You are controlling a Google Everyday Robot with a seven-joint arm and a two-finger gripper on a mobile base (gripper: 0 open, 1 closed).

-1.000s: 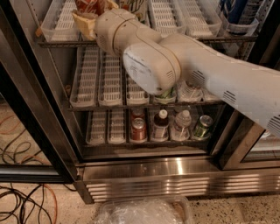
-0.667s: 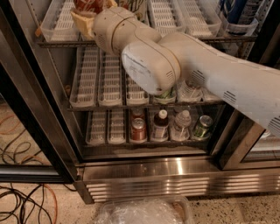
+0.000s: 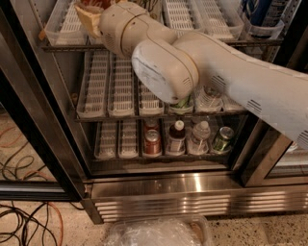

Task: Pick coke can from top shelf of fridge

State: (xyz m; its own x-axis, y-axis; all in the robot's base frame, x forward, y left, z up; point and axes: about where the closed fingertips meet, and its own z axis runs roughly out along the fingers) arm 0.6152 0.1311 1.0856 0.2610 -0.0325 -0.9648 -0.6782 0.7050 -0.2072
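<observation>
My gripper [image 3: 89, 15] is up at the left end of the top shelf [image 3: 65, 28] of the fridge [image 3: 192, 185], right against the coke can [image 3: 91, 4], whose red side peeks in at the upper edge. My jaws are closed. Bottles [image 3: 177, 137] stand on the bottom rack [image 3: 120, 156].

A cream-white plastic robot arm [image 3: 216, 72] ended at eleven o'clock in a tan two-finger gripper [image 3: 90, 13] by the red aluminium coke can [image 3: 94, 4]; white slotted plastic trays [image 3: 103, 81], silver ribbed steel grille [image 3: 192, 204].
</observation>
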